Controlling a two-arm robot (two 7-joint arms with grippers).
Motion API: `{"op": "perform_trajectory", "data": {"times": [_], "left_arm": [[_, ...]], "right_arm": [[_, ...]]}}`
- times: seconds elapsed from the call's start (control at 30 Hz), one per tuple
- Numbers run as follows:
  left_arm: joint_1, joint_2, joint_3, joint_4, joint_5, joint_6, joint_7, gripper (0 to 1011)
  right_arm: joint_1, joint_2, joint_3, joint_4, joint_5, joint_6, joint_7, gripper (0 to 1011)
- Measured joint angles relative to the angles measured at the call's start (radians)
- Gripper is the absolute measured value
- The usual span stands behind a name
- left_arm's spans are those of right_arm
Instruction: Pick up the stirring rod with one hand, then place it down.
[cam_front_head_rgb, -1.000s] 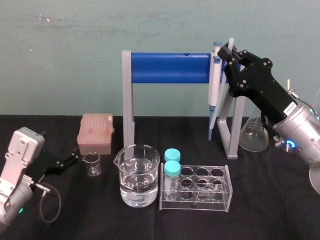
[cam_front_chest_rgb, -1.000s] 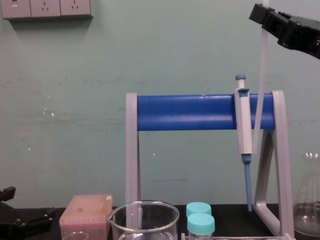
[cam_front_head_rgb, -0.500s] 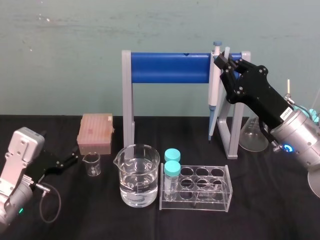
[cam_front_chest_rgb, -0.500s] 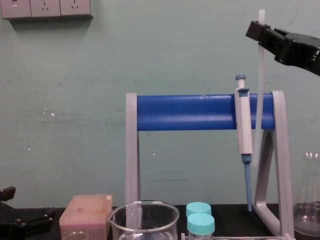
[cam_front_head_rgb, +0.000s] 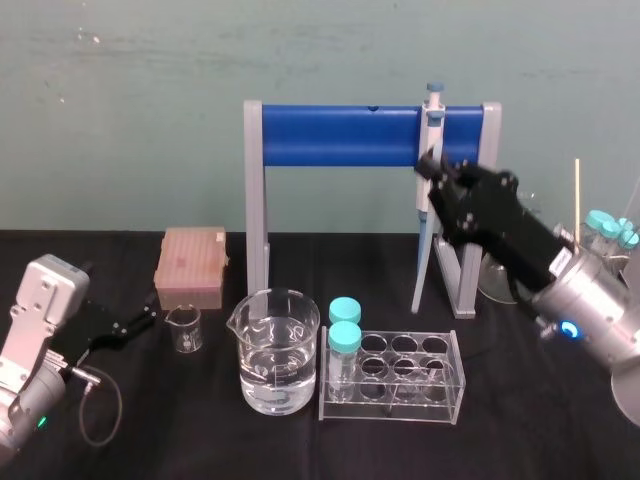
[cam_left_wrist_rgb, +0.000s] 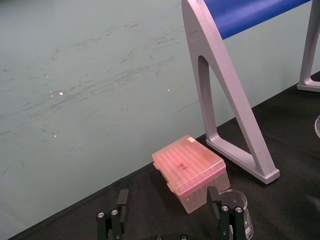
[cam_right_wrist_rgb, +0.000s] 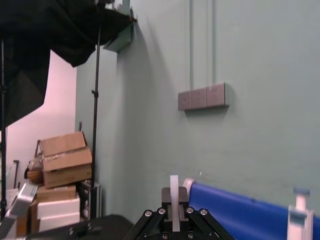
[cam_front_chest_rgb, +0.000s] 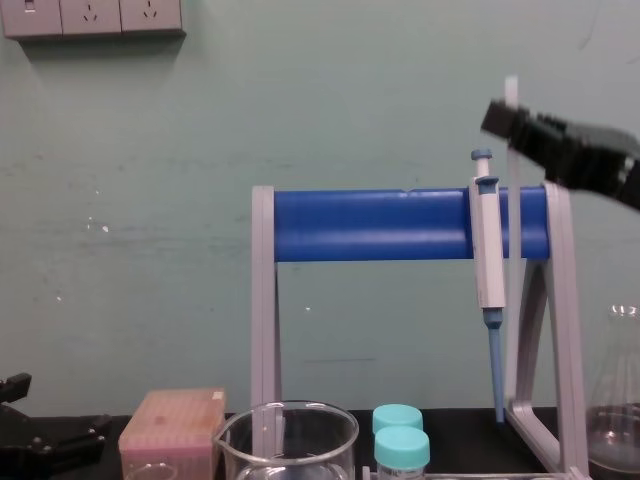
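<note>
1 thin translucent stirring rod (cam_front_head_rgb: 420, 285) was clamped upright near its top by the black right gripper (cam_front_head_rgb: 432, 172), right of centre, likely held vertical for setting down; the left gripper (cam_front_head_rgb: 140, 322) was parked lower left, fingers (cam_left_wrist_rgb: 121, 202) apart.

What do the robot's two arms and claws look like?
The left claw is black with flat fingers, on a light grey wrist block with a looping black cable. The right claw is black and angular, bears a white label, and sits on a silvery wrist with a blue glowing ring.
</note>
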Motion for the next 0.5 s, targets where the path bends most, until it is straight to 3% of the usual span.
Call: {"op": "perform_trajectory", "data": {"times": [0.5], "left_arm": [[0.0, 0.0, 0.0, 0.0, 0.0, 0.0, 0.0, 1000]], "right_arm": [[-0.037, 0.006, -0.029, 0.064, -0.004, -0.022, 0.027, 67]]}}
